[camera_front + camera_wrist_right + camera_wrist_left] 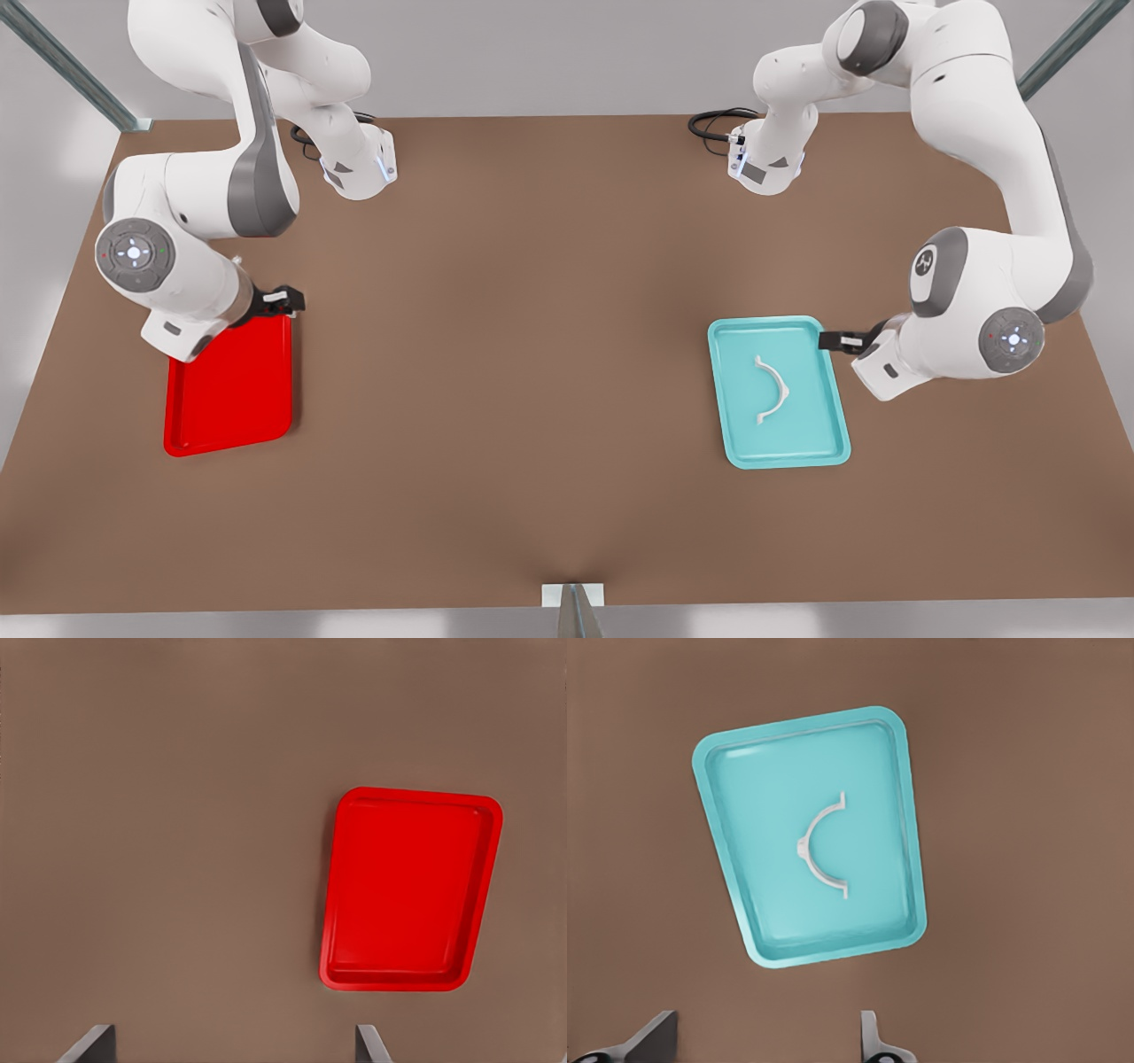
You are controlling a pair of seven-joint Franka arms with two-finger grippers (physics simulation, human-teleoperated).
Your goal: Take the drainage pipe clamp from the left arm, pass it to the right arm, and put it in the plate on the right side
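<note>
The drainage pipe clamp point(782, 387) point(804, 849), a thin white arc with a tab at each end, lies flat inside a teal tray point(742, 430) point(757, 868) at the front view's right. My left gripper point(837, 340) point(762, 1038) hovers open over that tray's far right corner, holding nothing. On the front view's left lies the red plate point(230, 403) point(407, 895), with nothing in it. My right gripper point(283, 299) point(232, 1041) hangs open above the plate's far edge, also with nothing between its fingers.
Both trays rest on a brown table point(532, 354). The two arm bases point(359, 168) point(764, 164) stand at the far edge with black cables beside them. Metal frame posts point(574, 611) rise at the front edge and back corners.
</note>
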